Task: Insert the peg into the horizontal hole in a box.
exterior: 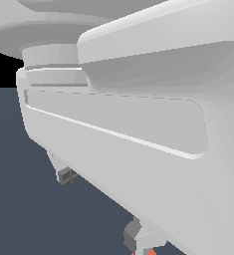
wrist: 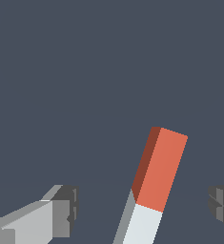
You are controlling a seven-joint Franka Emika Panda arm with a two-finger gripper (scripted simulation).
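The arm's pale casing (exterior: 138, 124) fills the exterior view, masking most of the scene. In the wrist view the pincer (wrist: 144, 205) stands wide open, holding nothing; the peg (wrist: 154, 186) lies on the dark desk (wrist: 85, 71) between its fingers (wrist: 61, 212), clear of both and askew to their line. Risk: closing on a skewed bar may twist or flick it away. The peg's white end is cut off; box and hole appear in neither view.

Peg (wrist: 151, 190) orange-red and pale white-grey; hand (wrist: 144, 209) grey.
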